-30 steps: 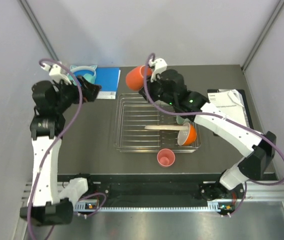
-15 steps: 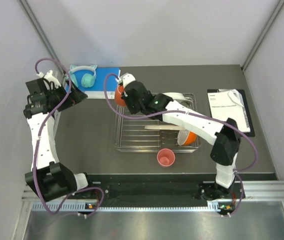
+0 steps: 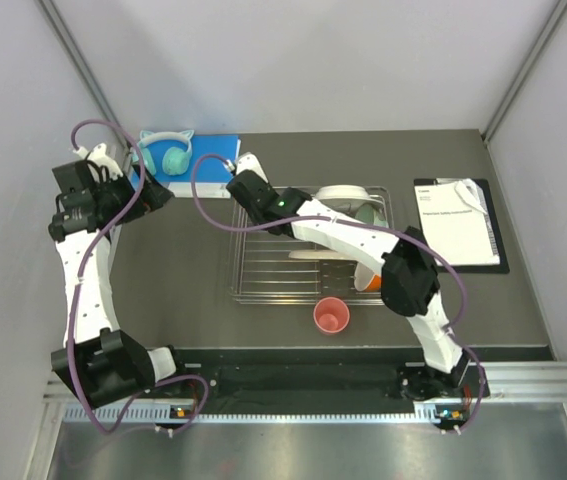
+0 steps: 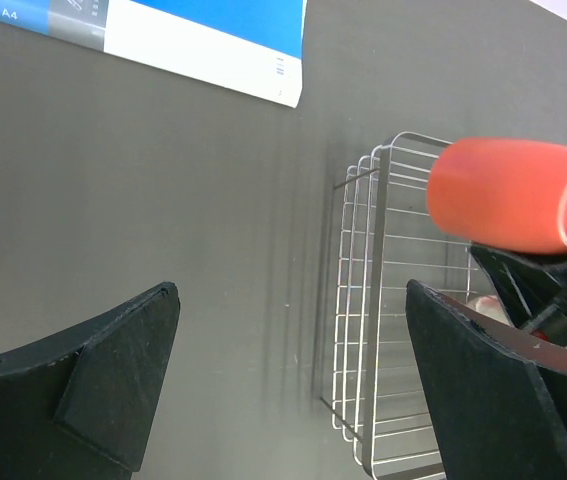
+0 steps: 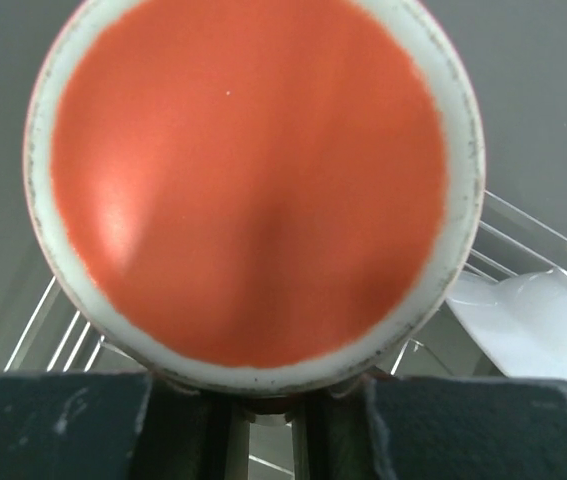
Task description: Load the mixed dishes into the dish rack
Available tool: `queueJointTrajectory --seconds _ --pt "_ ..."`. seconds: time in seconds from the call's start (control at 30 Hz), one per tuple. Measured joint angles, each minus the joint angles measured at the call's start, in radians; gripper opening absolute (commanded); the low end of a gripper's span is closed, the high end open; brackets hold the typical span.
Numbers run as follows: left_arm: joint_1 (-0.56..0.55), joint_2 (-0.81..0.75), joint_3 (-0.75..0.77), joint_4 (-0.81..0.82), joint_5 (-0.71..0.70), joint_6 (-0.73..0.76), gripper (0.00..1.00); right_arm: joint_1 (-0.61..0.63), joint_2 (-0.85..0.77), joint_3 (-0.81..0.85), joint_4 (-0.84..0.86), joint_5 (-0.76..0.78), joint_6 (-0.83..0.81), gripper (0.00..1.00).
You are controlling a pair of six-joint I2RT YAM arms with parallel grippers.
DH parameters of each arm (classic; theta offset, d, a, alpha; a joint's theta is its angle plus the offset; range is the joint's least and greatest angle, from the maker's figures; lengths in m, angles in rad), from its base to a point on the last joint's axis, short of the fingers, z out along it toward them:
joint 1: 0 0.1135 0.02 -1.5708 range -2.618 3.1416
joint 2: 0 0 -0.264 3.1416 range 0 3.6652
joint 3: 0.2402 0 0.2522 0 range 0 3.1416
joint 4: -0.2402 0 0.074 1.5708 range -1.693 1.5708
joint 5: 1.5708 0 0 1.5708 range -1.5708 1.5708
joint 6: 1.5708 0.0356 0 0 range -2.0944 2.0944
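The silver wire dish rack (image 3: 261, 292) sits mid-table, and its corner shows in the left wrist view (image 4: 363, 300). My right gripper (image 3: 246, 186) is over its far left corner, shut on the orange mug (image 5: 248, 180), whose base fills the right wrist view. The mug lies on its side above the rack in the left wrist view (image 4: 508, 195). In the rack are a white plate (image 3: 343, 192), a mint-green bowl (image 3: 372, 212), the pink-and-cream plate (image 3: 308, 255) and an orange bowl (image 3: 371, 281). The pink cup (image 3: 331, 316) stands on the table in front of the rack. My left gripper (image 4: 291, 300) is open and empty, left of the rack.
Teal cat-ear headphones (image 3: 168, 155) lie on a blue and white book (image 3: 215, 158) at the far left, and the book also shows in the left wrist view (image 4: 203, 40). A black clipboard with paper (image 3: 460, 222) lies right of the rack. Grey walls close in on both sides.
My right gripper has lowered the orange mug over the rack's far left corner. My left arm has drawn back to the left, still open.
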Motion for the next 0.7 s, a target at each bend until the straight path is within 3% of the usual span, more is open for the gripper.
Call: queueJointTrajectory --seconds 0.7 --pt "0.0 -0.001 -0.043 0.053 -0.013 0.014 0.99 -0.009 0.109 -0.018 -0.017 -0.027 0.112 0.0"
